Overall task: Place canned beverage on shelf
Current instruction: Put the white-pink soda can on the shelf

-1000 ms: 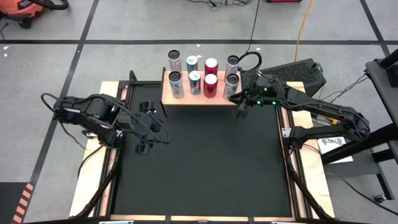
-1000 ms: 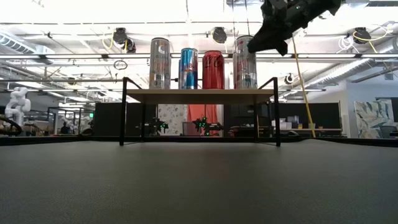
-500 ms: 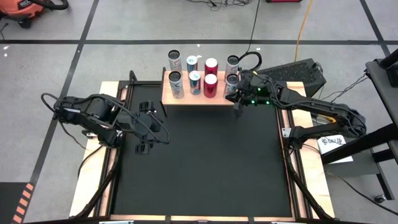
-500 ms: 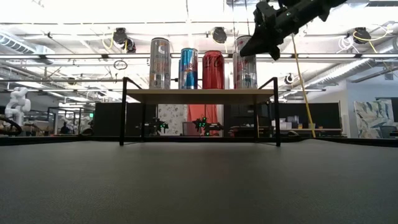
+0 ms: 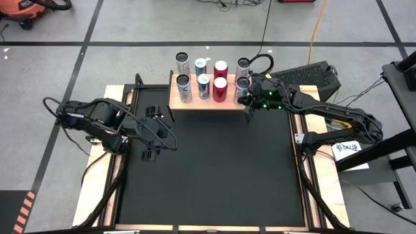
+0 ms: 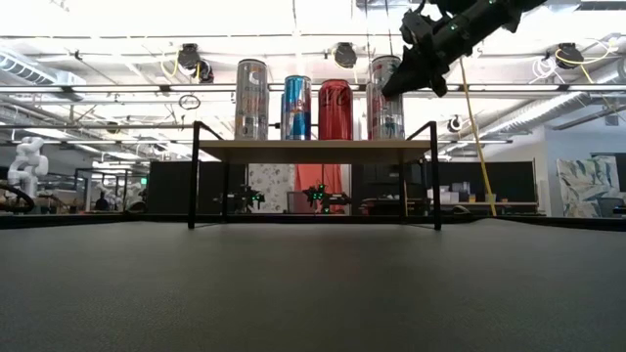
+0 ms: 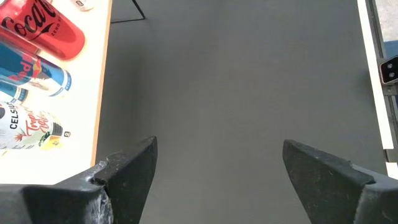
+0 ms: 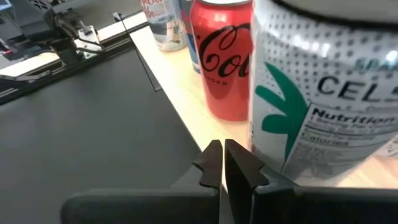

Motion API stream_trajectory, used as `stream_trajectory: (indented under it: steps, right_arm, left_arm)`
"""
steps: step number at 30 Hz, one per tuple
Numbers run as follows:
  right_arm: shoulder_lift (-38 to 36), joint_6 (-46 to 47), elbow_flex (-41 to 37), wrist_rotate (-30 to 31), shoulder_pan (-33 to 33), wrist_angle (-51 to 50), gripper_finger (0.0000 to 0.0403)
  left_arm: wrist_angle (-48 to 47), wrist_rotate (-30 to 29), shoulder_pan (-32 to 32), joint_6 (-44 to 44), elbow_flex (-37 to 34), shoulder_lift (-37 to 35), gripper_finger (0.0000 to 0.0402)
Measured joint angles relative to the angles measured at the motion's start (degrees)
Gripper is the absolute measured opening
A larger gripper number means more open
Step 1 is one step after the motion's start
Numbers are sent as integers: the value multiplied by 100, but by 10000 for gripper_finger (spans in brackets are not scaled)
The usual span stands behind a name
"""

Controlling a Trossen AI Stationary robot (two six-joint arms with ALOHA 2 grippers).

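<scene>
- Fingers, right gripper (image 8: 222, 163): pressed together tip to tip, nothing between them; poised just off the near right corner of the shelf (image 5: 207, 102), close beside the silver Celsius can (image 8: 323, 87) but not gripping it.
- Fingers, left gripper (image 7: 214, 171): spread wide with only bare mat between them, nothing held; this arm waited over the left side of the black mat (image 5: 214, 169), well apart from the shelf.
- Shelf: light-wood board on thin black legs, at the far edge of the mat, centre.
- Cans on shelf, two rows of four; near row, left to right in the low view: a silver can (image 6: 251, 98), a blue can (image 6: 296, 106), the red Coca-Cola can (image 6: 335, 108), then the silver Celsius can at the right end. All stood upright, side by side.
- Task status, judged: all eight places looked filled and neither gripper held a can, so the placing appeared done or nearly so.
- Risk one: the right gripper sat very near the Celsius can; a sideways or forward swing on leaving could clip it and tip it into the red can or off the right end.
- Risk two: a low retreat could catch the shelf's edge or corner leg and jolt both rows.
- Risk three: tall narrow cans standing close together; one knocked over would likely take its neighbours.
</scene>
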Motion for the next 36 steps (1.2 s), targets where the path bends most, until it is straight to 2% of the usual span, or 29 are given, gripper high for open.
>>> stream_trajectory:
  steps: [8,16,21,32,36]
  right_arm:
    - [0,3,0,284,0,-86,0]
    - [0,18,0,324,0,-350,0]
    - [0,126,0,622,-17,-353,0]
    - [-9,299,0,622,-153,-572,0]
    - [-9,324,0,912,-152,-595,0]
  left_arm:
    - [1,0,0,0,0,0,344]
    - [1,0,2,0,0,0,344]
    - [2,0,2,0,0,0,344]
    - [2,0,1,0,0,0,344]
    - [2,0,2,0,0,0,344]
